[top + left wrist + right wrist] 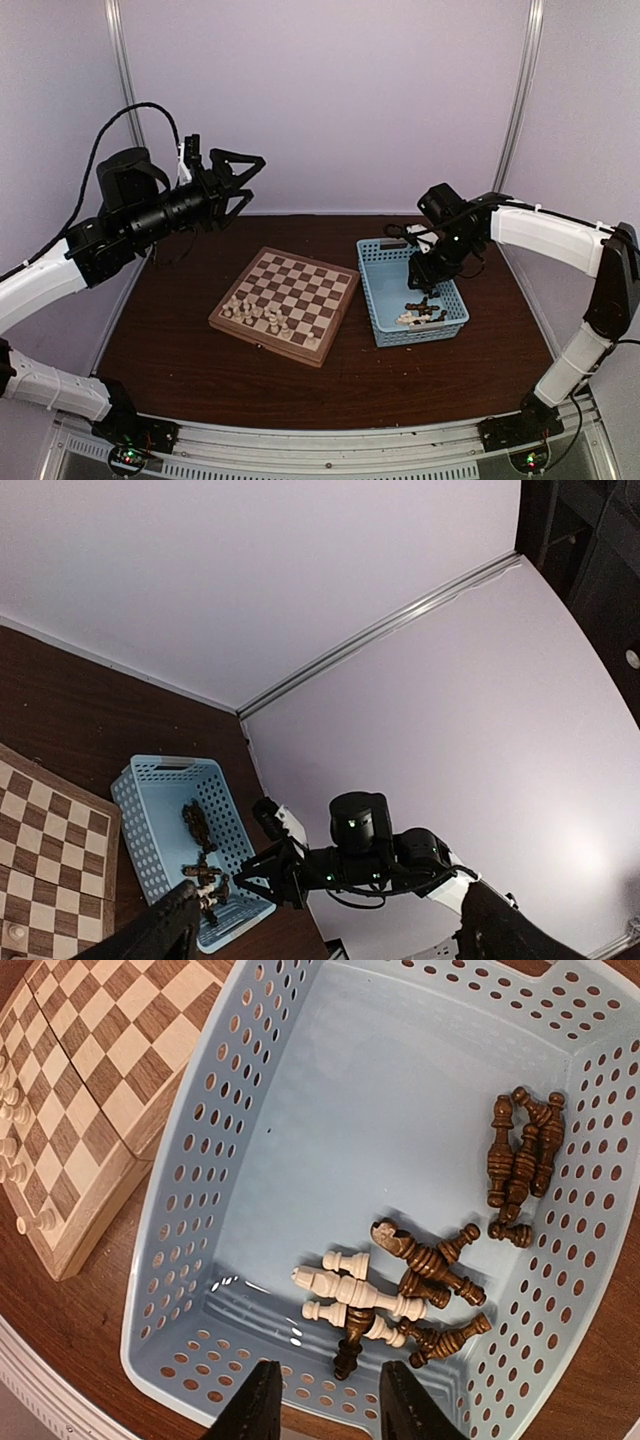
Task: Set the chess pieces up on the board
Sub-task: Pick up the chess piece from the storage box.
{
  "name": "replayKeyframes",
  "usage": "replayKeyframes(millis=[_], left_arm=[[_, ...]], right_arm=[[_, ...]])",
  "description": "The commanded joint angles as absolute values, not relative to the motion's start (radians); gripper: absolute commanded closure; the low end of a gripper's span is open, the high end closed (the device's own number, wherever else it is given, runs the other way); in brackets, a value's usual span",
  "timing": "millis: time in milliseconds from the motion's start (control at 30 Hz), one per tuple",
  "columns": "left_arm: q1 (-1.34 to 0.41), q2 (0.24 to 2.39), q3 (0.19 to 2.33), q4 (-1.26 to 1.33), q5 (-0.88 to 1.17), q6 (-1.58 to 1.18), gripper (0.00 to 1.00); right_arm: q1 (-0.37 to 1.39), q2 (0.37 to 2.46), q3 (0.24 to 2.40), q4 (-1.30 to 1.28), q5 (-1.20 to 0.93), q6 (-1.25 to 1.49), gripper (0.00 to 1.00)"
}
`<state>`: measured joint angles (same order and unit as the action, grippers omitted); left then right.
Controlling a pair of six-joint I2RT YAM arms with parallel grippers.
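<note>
The board [310,285] lies at the middle of the table, with several cream chess pieces [258,312] standing along its near edge. More chess pieces lie loose in the light-blue basket [372,290]: cream ones [350,1295] tangled with dark brown ones [440,1270], and a second brown cluster [520,1155]. My right gripper [325,1410] hangs over the basket's near end [420,290], open, with nothing between its fingers. My left gripper [240,180] is raised high at the back left, wide open and holding nothing. In the left wrist view the left gripper [330,935] frames the basket [150,800] and the right arm [360,855].
The basket stands just right of the board, their edges close together [130,1150]. Pale walls close the back and both sides of the dark wooden table [200,380]. A metal rail [330,440] runs along the near edge by the arm bases.
</note>
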<state>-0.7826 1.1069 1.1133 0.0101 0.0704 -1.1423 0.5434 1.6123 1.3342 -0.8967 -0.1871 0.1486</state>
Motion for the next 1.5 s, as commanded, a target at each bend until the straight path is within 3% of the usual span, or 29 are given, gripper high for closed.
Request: replayKeyframes(millis=[0,267,400,500,667,1000,1467], left_arm=[[-0.765,1.123,1.11,0.115,0.123,-1.201,0.09],[-0.738,1.128,1.088,-0.03,0.151,-1.012,0.06],[-0.738,1.156,1.015,0.094,0.217,-0.998,0.18],[-0.738,1.223,1.073,0.018,0.282,-0.996,0.2],[-0.739,1.299,1.086,-0.009,0.362,-1.011,0.08],[-0.739,1.39,1.1,0.035,0.492,-0.921,0.08],[-0.739,1.408,1.153,-0.146,0.423,-0.846,0.02]], right_arm=[[0.539,1.567,1.311,-0.863,-0.205,0.175,0.63],[0.538,1.542,1.287,-0.838,-0.218,0.169,0.64],[0.538,1.519,1.276,-0.836,-0.228,0.15,0.64],[0.538,1.516,1.269,-0.839,-0.236,0.138,0.64],[0.538,1.524,1.275,-0.86,-0.261,0.123,0.63],[0.538,1.643,1.34,-0.99,-0.285,0.039,0.66],[0.54,1.87,1.437,-0.98,-0.213,0.014,0.69]])
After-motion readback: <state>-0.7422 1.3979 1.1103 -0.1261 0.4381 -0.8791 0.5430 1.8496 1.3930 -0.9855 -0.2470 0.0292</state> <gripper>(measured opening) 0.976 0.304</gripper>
